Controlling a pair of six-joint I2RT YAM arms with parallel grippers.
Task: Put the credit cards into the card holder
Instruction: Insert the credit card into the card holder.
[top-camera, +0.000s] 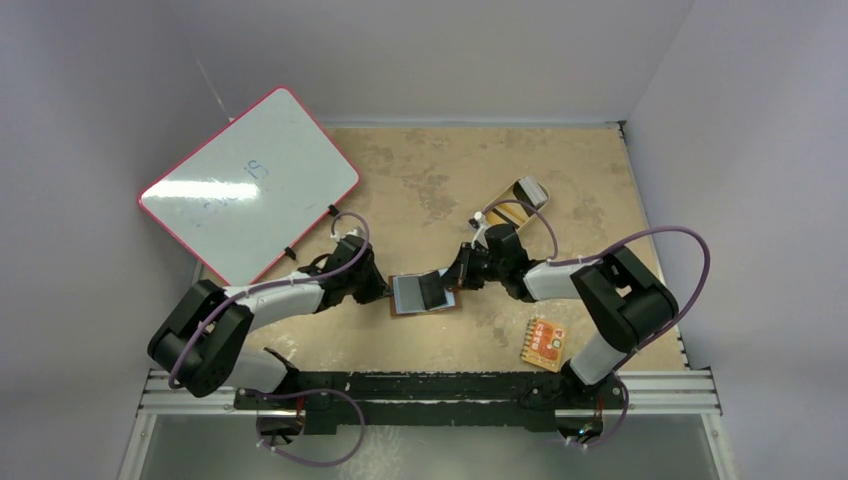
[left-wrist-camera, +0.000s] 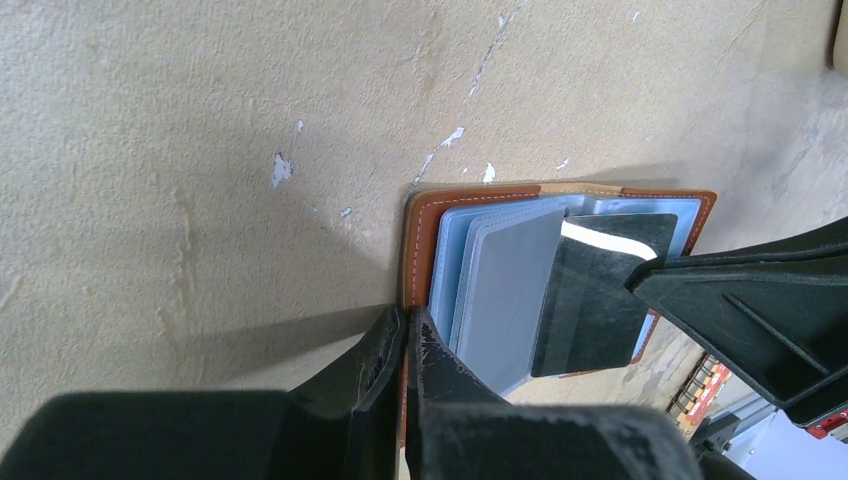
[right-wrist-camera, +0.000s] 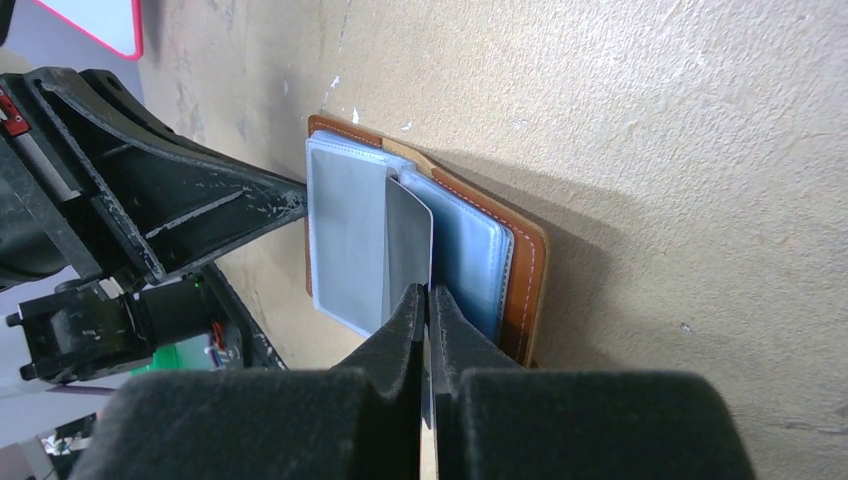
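The card holder (top-camera: 405, 296) lies open on the table, brown leather with bluish-grey clear pockets (left-wrist-camera: 505, 290). My left gripper (left-wrist-camera: 408, 322) is shut on the leather edge (left-wrist-camera: 420, 240) of its left side. My right gripper (right-wrist-camera: 428, 292) is shut on a black credit card (right-wrist-camera: 408, 240), which is tilted with its far edge resting against the pockets. In the left wrist view the card (left-wrist-camera: 590, 300) lies slanted over the pockets, with the right gripper's fingers (left-wrist-camera: 700, 290) on its right end. I cannot tell whether the card's edge is inside a pocket. The top view shows both grippers, left (top-camera: 384, 291) and right (top-camera: 457, 277), at the holder's two sides.
A pink-rimmed whiteboard (top-camera: 250, 185) leans at the back left. A tan oval dish (top-camera: 520, 198) sits behind the right arm. An orange-red patterned spiral notebook lies at the front right near the table's metal rail (top-camera: 430, 385).
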